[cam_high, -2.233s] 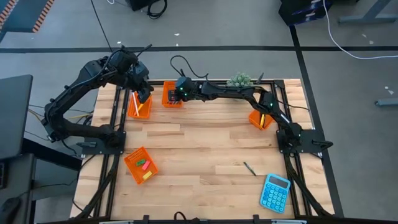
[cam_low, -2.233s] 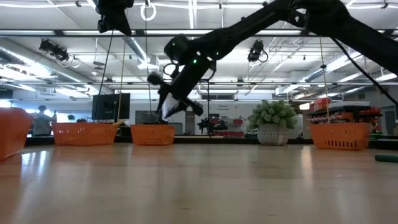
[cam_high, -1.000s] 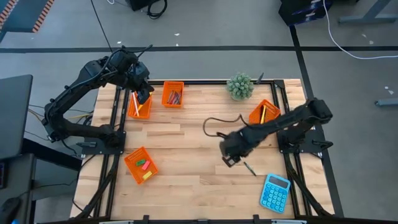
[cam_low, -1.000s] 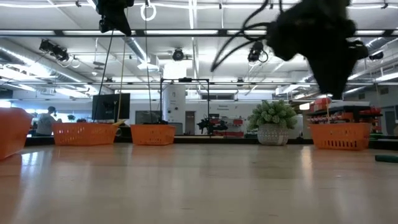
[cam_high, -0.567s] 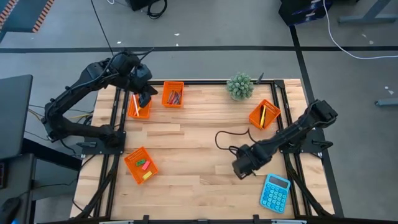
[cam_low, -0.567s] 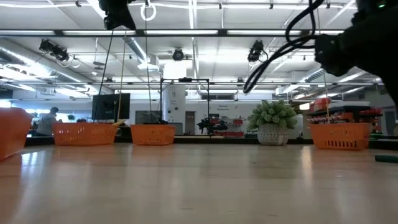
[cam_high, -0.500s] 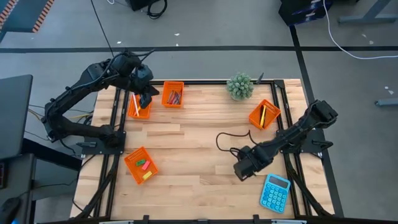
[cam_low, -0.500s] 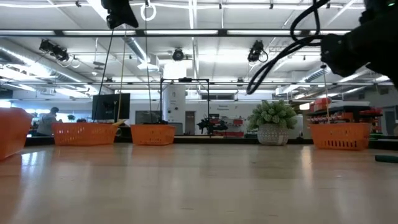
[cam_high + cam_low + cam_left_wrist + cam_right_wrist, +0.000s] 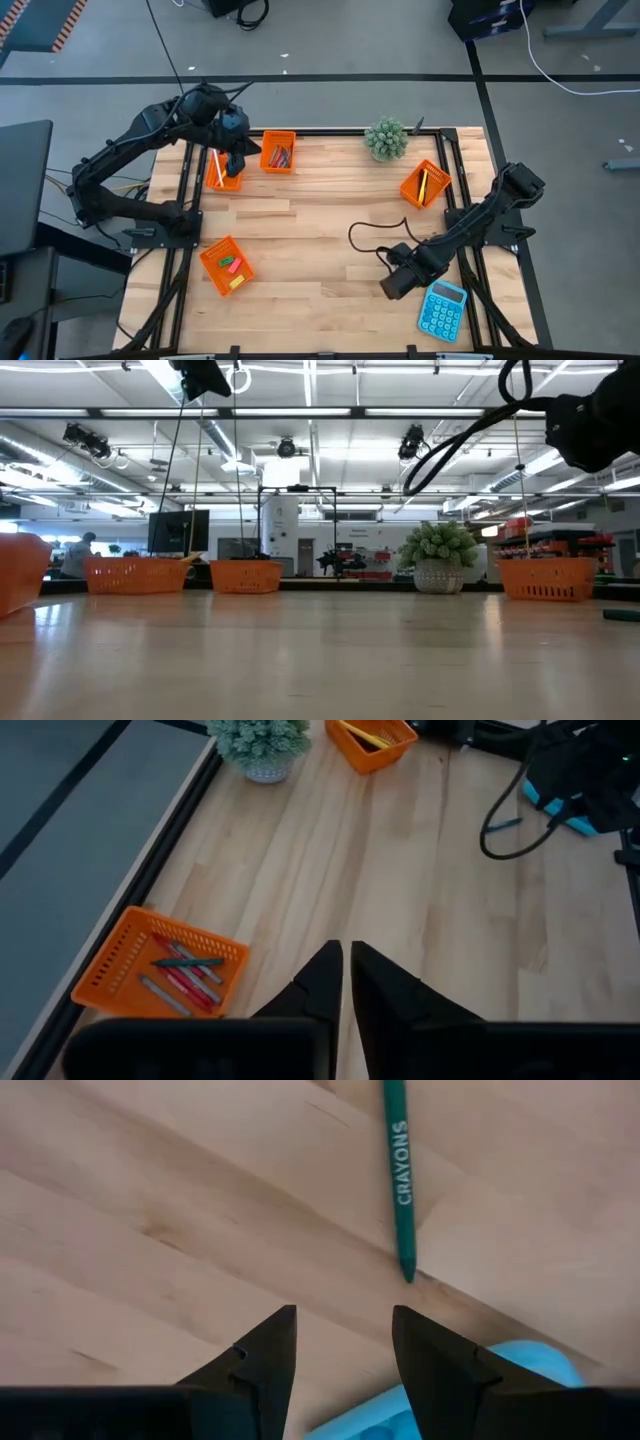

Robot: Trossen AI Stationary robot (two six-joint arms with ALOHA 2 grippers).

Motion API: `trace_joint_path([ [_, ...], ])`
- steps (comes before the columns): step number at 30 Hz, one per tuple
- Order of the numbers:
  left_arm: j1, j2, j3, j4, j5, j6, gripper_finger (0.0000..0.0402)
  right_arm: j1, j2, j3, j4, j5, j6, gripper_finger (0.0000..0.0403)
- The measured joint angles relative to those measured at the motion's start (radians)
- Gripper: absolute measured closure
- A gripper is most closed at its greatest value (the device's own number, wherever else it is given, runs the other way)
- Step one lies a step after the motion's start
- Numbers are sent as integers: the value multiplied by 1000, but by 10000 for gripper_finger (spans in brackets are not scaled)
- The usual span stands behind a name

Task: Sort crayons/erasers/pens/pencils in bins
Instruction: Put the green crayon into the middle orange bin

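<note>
My right gripper (image 9: pixel 340 1355) hangs low over the surface (image 9: pixel 320 230) at the near right, jaws spread and holding nothing. Just past them lies a green crayon (image 9: pixel 398 1175), flat on the wood, with the blue calculator (image 9: pixel 442 310) right beside it. My left gripper (image 9: pixel 345 982) hovers at the far left with jaws almost pressed together, empty, above the bin (image 9: pixel 224 170) that holds a pencil (image 9: pixel 215 168). Next to it on the right, another bin (image 9: pixel 160 975) holds crayons (image 9: pixel 185 982). A third bin (image 9: pixel 424 184) sits far right near the potted plant (image 9: pixel 386 138), a fourth (image 9: pixel 227 265) near left holding erasers (image 9: pixel 231 266).
</note>
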Motion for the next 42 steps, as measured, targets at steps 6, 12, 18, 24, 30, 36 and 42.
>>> trace_joint_path([
  [6, 0, 0, 0, 1, 0, 8, 361, -2, 0, 4, 0, -1, 24, 231],
  [12, 0, 0, 0, 1, 0, 10, 367, -2, 0, 0, -3, 15, 8, 231],
  [18, 0, 0, 0, 4, 0, -1, 361, -21, 0, -47, -3, 16, 34, 231],
  [24, 0, 0, 0, 4, 0, -26, 368, -55, 0, -107, 99, 13, 27, 231],
  [30, 1, 0, 0, 2, 0, -66, 378, -77, 1, -168, 178, 2, 9, 231],
  [36, 1, 0, 0, 2, 0, -113, 373, -76, 1, -199, 188, -2, -35, 231],
  [42, 1, 0, 0, 2, 0, -209, 371, -75, -2, -214, 199, 29, -75, 231],
])
